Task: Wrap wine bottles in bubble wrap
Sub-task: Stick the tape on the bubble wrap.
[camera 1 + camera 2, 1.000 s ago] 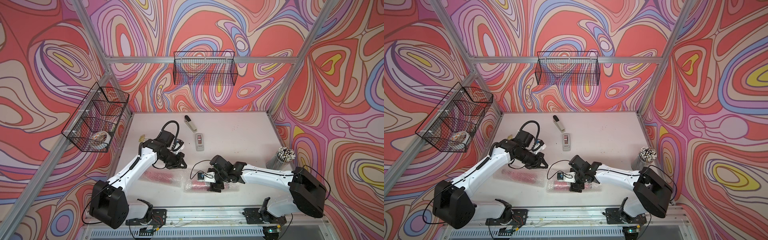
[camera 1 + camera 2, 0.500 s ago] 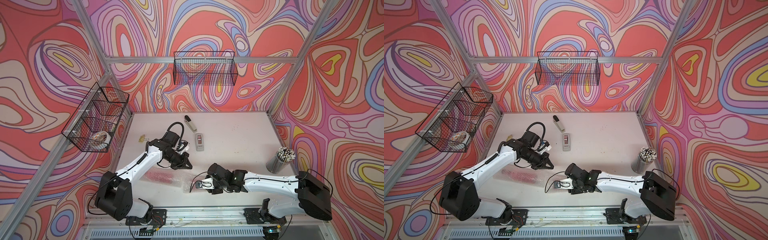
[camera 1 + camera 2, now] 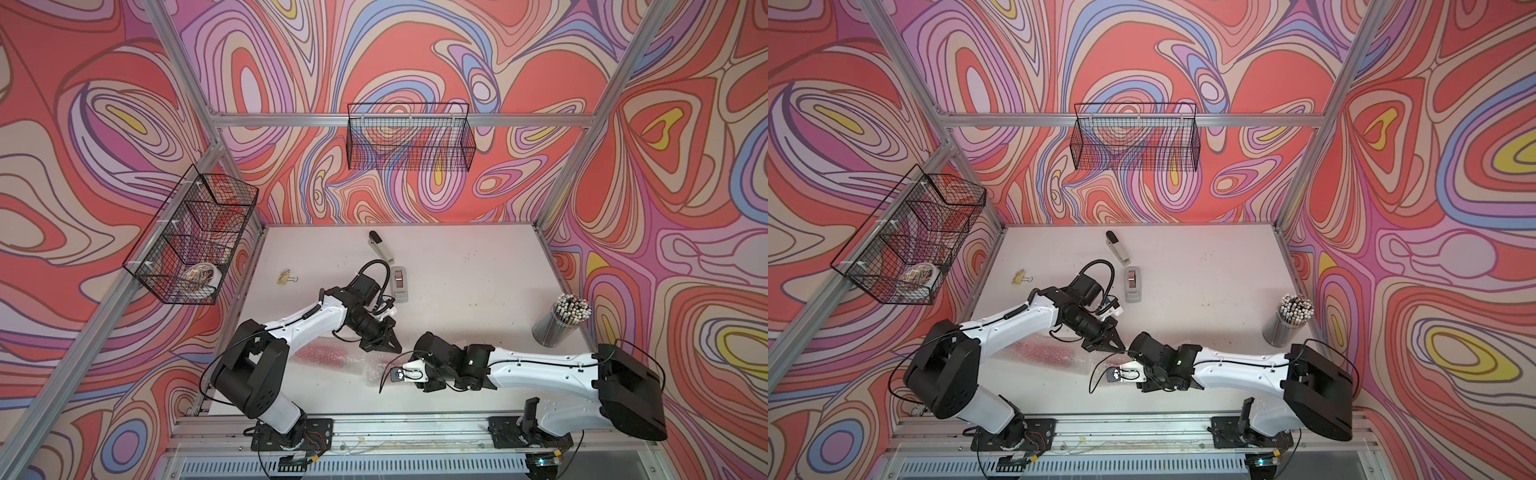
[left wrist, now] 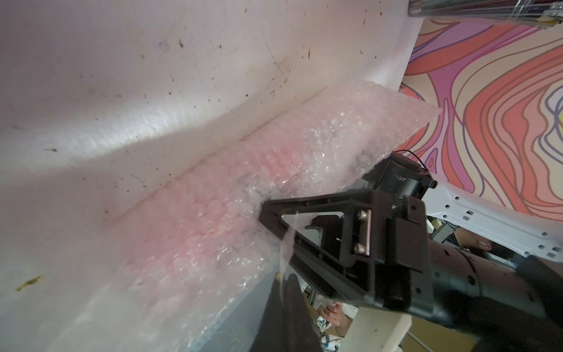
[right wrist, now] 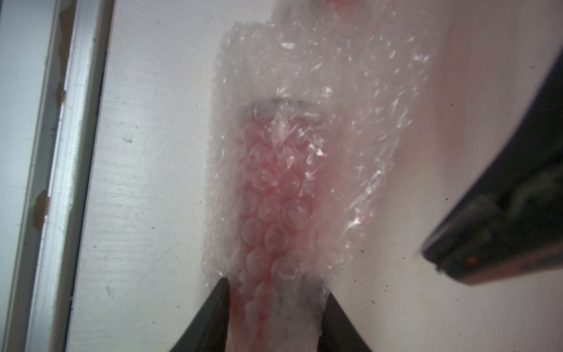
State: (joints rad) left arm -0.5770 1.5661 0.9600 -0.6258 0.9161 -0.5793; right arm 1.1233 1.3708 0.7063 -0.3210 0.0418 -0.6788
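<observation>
On the near side of the tape dispenser (image 3: pixel 400 282), closest to the robot, the right tool (image 5: pixel 277 286) is clamped across a bottle (image 5: pixel 274 198). It lies on the worktop (image 3: pixel 478 270), rolled in bubble wrap (image 5: pixel 365 137). The fingers (image 5: pixel 210 314) press the film from both sides, and pink liquid shows through the bubbles.

Just beside that roll and a little closer to the dispenser, the left tool (image 3: pixel 394 347) hangs with its jaws together. In the left wrist view a thin clear strip (image 4: pixel 285 243) shows at its tip; what it is cannot be told.

Near and to the left of the dispenser, a second bottle (image 3: pixel 324 355) lies partly under the left arm (image 3: pixel 307 320), also in bubble wrap.

Just beyond the dispenser lies a stapler (image 3: pixel 380 247). A binder clip (image 3: pixel 289 277) sits off to the dispenser's left, and a cup of pens (image 3: pixel 559 322) stands well to its right.
</observation>
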